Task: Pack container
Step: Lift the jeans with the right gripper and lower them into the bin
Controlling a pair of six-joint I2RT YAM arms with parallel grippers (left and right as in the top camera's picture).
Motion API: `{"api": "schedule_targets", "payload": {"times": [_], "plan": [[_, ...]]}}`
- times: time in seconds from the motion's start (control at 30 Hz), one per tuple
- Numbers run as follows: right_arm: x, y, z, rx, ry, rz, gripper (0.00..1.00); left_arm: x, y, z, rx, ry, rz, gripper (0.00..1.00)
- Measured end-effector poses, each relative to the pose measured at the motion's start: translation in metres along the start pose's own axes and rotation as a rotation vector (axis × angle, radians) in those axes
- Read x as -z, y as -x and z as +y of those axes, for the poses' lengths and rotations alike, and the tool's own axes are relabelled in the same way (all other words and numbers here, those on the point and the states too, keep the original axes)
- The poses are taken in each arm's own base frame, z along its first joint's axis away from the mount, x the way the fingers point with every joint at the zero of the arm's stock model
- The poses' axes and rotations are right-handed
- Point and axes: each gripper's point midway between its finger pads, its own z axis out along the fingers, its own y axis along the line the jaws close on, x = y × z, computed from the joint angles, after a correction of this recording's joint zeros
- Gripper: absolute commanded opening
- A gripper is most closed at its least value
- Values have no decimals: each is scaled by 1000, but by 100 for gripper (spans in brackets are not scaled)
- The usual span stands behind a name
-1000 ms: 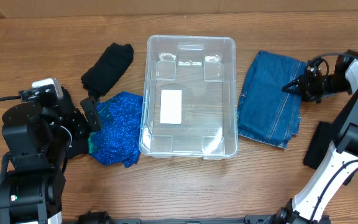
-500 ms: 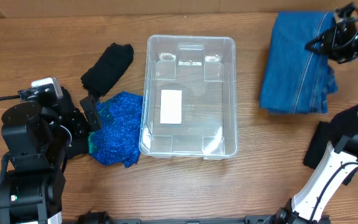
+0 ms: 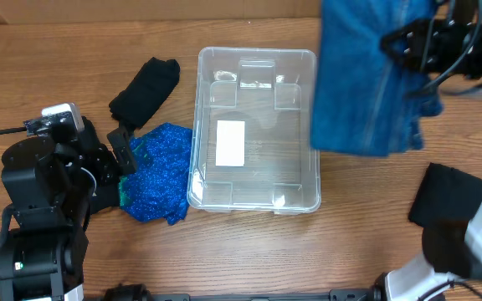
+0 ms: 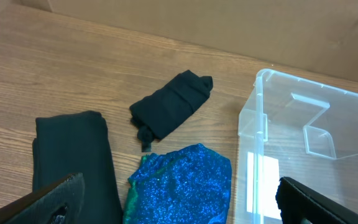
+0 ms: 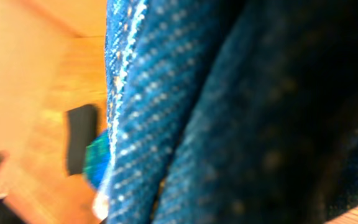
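Container (image 3: 256, 203) of clear plastic sits mid-table in the overhead view, a white label (image 3: 230, 142) on its bottom. My right gripper (image 3: 397, 42) pinches folded blue denim (image 3: 358, 92), held up and hiding part of the container's right edge. My left gripper (image 3: 121, 149) is left of the container, beside a sparkly blue cloth (image 3: 159, 171) and a black sock (image 3: 145, 90).

Left wrist view: my fingers (image 4: 55, 196) are spread wide over the sparkly blue cloth, the black sock beyond it, a black folded cloth (image 4: 73, 155) at left and the container's wall at right.

Right wrist view: denim fills the right two thirds, and my fingers are hidden.
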Motion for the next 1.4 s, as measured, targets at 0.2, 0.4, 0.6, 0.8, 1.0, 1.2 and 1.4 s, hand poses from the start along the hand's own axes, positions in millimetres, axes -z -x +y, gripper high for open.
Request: {"api": "schedule_targets", "payload": {"times": [0.2, 0.4, 0.6, 0.8, 1.0, 1.2, 1.4], "plan": [[-5, -30, 86, -3, 148, 78, 4, 0, -1, 0, 0, 1, 3, 100], [-36, -76, 149, 51, 189, 241, 4, 0, -2, 0, 1, 2, 9, 100], [-71, -75, 168, 82, 178, 216, 4, 0, -3, 0, 1, 2, 11, 100], [-131, -66, 137, 26, 55, 172, 4, 0, -7, 1, 1, 5, 29, 100], [-172, -71, 104, -44, -35, 171, 4, 0, -7, 1, 2, 5, 30, 100], [-201, -72, 96, -95, -14, 144, 4, 0, -8, 1, 2, 5, 31, 100], [-228, -87, 81, -209, -9, 161, 4, 0, -9, 2, 2, 7, 37, 100]]}}
